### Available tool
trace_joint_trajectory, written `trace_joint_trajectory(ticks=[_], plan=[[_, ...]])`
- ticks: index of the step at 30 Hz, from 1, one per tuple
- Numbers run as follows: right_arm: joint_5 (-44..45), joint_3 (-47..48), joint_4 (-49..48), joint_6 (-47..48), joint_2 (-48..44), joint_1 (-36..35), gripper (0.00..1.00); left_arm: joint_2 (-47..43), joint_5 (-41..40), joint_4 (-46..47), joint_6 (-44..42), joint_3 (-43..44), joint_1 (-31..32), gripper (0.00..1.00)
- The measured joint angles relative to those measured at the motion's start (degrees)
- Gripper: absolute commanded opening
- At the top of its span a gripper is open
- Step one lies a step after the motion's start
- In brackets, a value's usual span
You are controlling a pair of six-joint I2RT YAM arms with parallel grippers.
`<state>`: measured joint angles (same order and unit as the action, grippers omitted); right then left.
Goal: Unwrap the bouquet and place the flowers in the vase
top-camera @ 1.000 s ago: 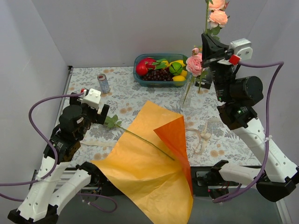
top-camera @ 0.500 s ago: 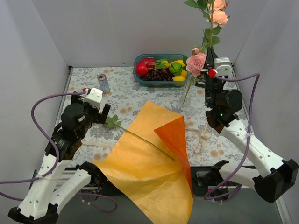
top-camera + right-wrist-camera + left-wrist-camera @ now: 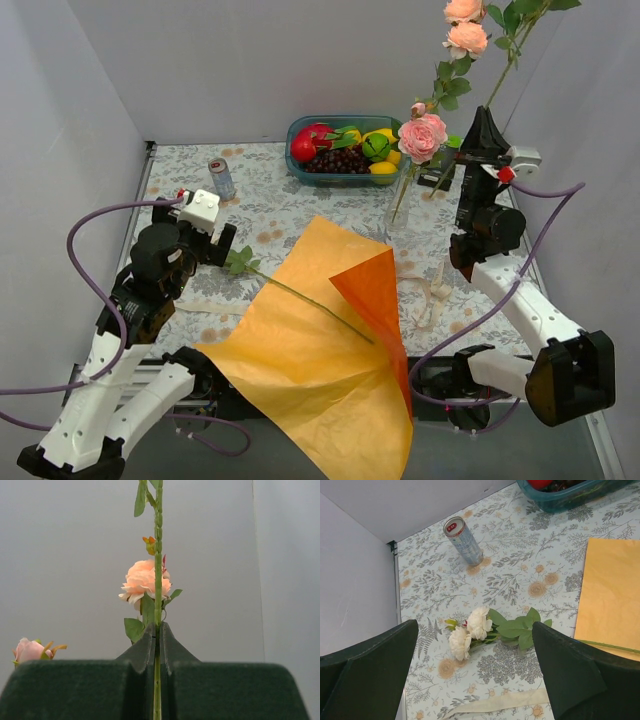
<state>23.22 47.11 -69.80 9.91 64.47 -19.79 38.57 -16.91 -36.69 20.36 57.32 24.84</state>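
My right pincer [image 3: 157,645] is pinched shut on a thin green stem [image 3: 158,555]. It is raised high and points upward at the back right of the table [image 3: 300,200]. The stem runs straight up out of my closed fingers. Seen from above, it leans to the right and ends in green leaves [image 3: 527,10] at the top of the view. Two peach roses [image 3: 467,38] stand high up just left of this stem. From my wrist one of them shows right beside the stem, and I cannot tell whether it grows from it.

Lower down and to the left of that pincer stands the clear glass vase [image 3: 396,218]. A pink rose [image 3: 421,137] sits above its mouth, its stem slanting down into the glass.

My left pincer [image 3: 472,680] is spread wide and holds nothing. It hovers high over the left of the table. On the flowered cloth between its fingers lie two white roses [image 3: 470,630] with green leaves. Their long stem runs right onto the orange wrapping paper [image 3: 320,370]. The paper lies opened out, with one flap standing up, and it hangs over the near edge.

A cream ribbon [image 3: 435,290] lies loose on the cloth right of the paper. A silver can [image 3: 463,541] stands beyond the white roses. A blue tub of fruit [image 3: 345,150] sits against the back wall.
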Motion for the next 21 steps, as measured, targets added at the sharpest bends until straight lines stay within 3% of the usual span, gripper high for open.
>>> trace_joint_trajectory(ticks=[21], plan=[[-13.07,0.09,-2.89,-9.18,13.27,3.96,0.01,-1.38,-0.2,0.85,-1.11,-5.92,0.0,0.98]])
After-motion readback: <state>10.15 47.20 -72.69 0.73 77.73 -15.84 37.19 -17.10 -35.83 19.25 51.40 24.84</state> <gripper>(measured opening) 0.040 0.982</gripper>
